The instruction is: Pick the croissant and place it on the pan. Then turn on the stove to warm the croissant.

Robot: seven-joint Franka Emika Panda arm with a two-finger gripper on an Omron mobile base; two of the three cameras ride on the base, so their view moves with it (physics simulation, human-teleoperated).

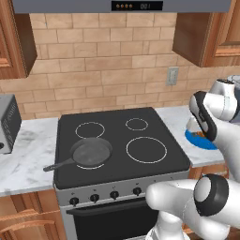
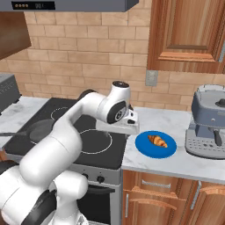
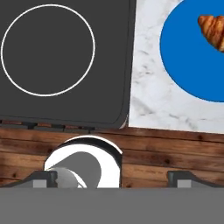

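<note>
The croissant (image 2: 157, 141) lies on a flat blue plate (image 2: 147, 149) on the marble counter to the right of the stove (image 2: 99, 151). In the hand view the croissant (image 3: 213, 29) sits at the top right edge, and my gripper (image 3: 112, 179) is open with nothing between its fingertips (image 3: 46, 178). It hovers over the stove's right front corner, left of the plate (image 3: 188, 65). The dark grey pan (image 1: 91, 152) rests on the stove's (image 1: 117, 140) front left burner, handle pointing front-left, with nothing in it. In the right base view the arm partly hides the pan (image 2: 39, 129).
Black knobs (image 1: 114, 194) line the stove's steel front panel. A grey toaster oven (image 1: 7, 123) stands on the left counter. A grey coffee machine (image 2: 206, 125) stands right of the plate. My arm covers part of the plate (image 1: 199, 139) in the left base view.
</note>
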